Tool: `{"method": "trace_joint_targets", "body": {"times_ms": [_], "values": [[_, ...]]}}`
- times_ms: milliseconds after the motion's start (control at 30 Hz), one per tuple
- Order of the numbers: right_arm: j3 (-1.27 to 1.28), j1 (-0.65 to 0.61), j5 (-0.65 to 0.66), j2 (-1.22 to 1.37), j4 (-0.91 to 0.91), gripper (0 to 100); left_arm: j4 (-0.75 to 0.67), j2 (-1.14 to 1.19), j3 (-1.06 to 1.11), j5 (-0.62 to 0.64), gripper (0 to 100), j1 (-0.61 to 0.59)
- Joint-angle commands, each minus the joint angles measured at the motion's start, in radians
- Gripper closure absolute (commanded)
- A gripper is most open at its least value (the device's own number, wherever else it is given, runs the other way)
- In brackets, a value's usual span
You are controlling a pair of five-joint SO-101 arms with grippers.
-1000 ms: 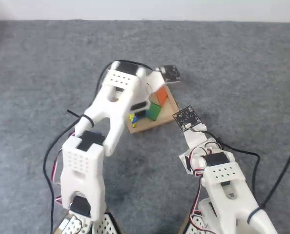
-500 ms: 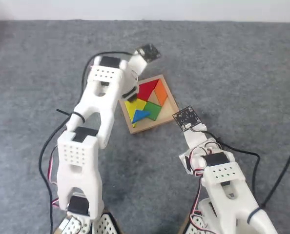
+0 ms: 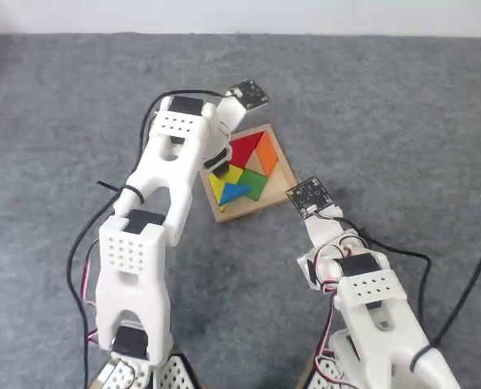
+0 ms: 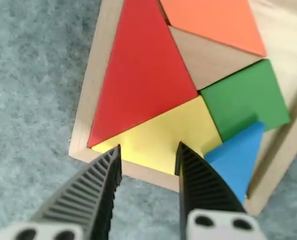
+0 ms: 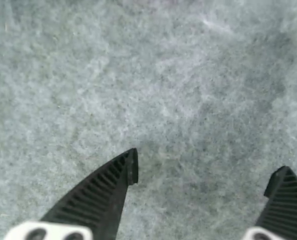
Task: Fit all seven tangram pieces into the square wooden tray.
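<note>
Square wooden tray (image 4: pixel 87 100), smooth red triangle (image 4: pixel 138 75), yellow triangle (image 4: pixel 163 135), grey carpet (image 4: pixel 28 75)

The right gripper (image 5: pixel 208 160) hangs above the grey carpet (image 5: pixel 138 75) with its jaws spread wide. Both fingers (image 5: pixel 108 195) are black, with ribbed inner faces that taper to narrow tips. One finger is in full view; the other is cut off by the frame edge. Carpet shows across the whole gap between the tips. Each finger joins a white mount (image 5: pixel 48 231) with round holes. The carpet surface is mottled and fibrous.
</note>
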Motion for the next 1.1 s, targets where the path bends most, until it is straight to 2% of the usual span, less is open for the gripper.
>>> {"method": "trace_joint_targets", "body": {"times_ms": [0,200,367,767,933,1067], "values": [[-0.006,-0.005,0.011,0.001,-0.018,59.7,0.038,-0.011,0.001,0.012,82,0.008],[-0.006,-0.005,0.011,0.001,-0.018,59.7,0.107,-0.086,0.008,0.012,85,0.008],[-0.006,-0.005,0.011,0.001,-0.018,59.7,0.110,-0.087,0.010,0.012,84,0.009],[-0.006,-0.005,0.011,0.001,-0.018,59.7,0.114,-0.098,0.047,0.043,84,0.109],[-0.006,-0.005,0.011,0.001,-0.016,59.7,0.114,-0.126,0.022,0.055,84,0.058],[-0.006,-0.005,0.011,0.001,-0.016,59.7,0.115,-0.233,-0.019,0.146,84,-0.038]]}}
